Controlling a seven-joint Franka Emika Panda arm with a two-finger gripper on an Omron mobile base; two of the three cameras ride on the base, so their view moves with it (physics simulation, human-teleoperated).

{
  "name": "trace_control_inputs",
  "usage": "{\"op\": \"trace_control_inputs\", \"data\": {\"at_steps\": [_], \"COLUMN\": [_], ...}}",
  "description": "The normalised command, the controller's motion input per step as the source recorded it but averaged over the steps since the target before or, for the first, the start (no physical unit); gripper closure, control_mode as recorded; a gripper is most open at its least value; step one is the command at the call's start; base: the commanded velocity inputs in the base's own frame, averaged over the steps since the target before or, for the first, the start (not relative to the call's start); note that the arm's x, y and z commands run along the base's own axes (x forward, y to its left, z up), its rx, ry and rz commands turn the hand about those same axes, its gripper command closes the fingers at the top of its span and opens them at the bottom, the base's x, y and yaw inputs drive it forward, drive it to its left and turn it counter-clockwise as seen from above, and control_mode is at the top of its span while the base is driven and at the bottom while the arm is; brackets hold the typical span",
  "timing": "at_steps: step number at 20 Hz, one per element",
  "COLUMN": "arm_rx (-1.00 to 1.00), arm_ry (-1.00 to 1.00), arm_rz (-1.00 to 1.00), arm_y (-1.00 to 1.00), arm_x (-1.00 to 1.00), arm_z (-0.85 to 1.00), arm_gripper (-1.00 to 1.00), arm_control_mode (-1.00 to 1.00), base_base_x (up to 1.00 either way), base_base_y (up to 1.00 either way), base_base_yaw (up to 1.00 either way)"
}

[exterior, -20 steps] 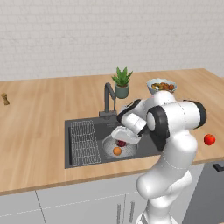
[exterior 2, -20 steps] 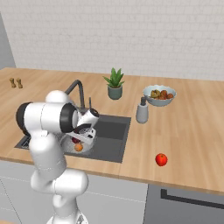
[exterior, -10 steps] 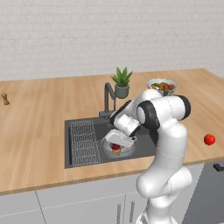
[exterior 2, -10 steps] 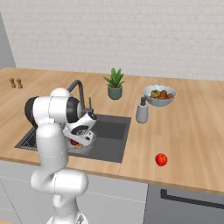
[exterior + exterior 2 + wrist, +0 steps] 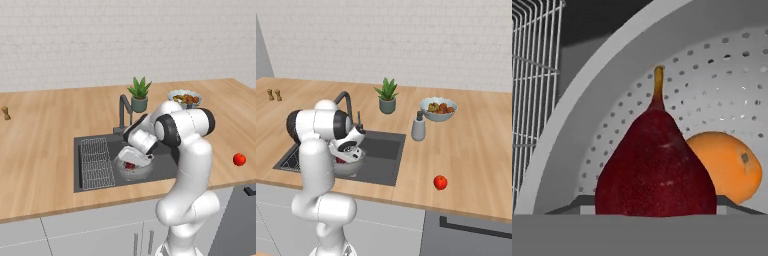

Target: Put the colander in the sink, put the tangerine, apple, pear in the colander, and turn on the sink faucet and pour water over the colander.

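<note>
One colander [image 5: 722, 75] sits directly under the hand, with two fruits inside it: one dark red pear [image 5: 656, 167] and one tangerine [image 5: 727, 165]. I count one wire rack [image 5: 96, 162], one faucet [image 5: 124, 111], one plant [image 5: 139, 94], one fruit bowl [image 5: 438, 108], one red apple [image 5: 440, 182], and one sink [image 5: 387, 150].

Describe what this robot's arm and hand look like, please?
The arm is thick, rounded and glossy white, built of chunky tube-like segments with dark grey bands at the joints. No loose cables or markings show. It ends in a blocky white hand, also seen from the other side. Its fingertips are too hidden to describe.
</note>
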Motion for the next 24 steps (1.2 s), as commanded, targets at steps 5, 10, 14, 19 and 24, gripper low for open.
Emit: {"op": "trace_control_inputs", "data": {"at_steps": [5, 10, 14, 19, 24], "arm_rx": [0.00, 0.00, 0.00, 0.00, 0.00], "arm_ry": [0.00, 0.00, 0.00, 0.00, 0.00], "arm_rz": [0.00, -0.05, -0.09, -0.13, -0.13], "arm_y": [0.02, 0.00, -0.11, -0.50, -0.91], "arm_x": [-0.36, -0.13, -0.06, -0.20, -0.39], "arm_z": [0.08, 0.27, 0.71, 0.95, 0.73], "arm_gripper": [-1.00, -1.00, -1.00, -1.00, -1.00], "arm_control_mode": [-1.00, -1.00, -1.00, -1.00, -1.00], "base_base_x": [0.00, 0.00, 0.00, 0.00, 0.00], "base_base_y": [0.00, 0.00, 0.00, 0.00, 0.00], "base_base_yaw": [0.00, 0.00, 0.00, 0.00, 0.00]}}
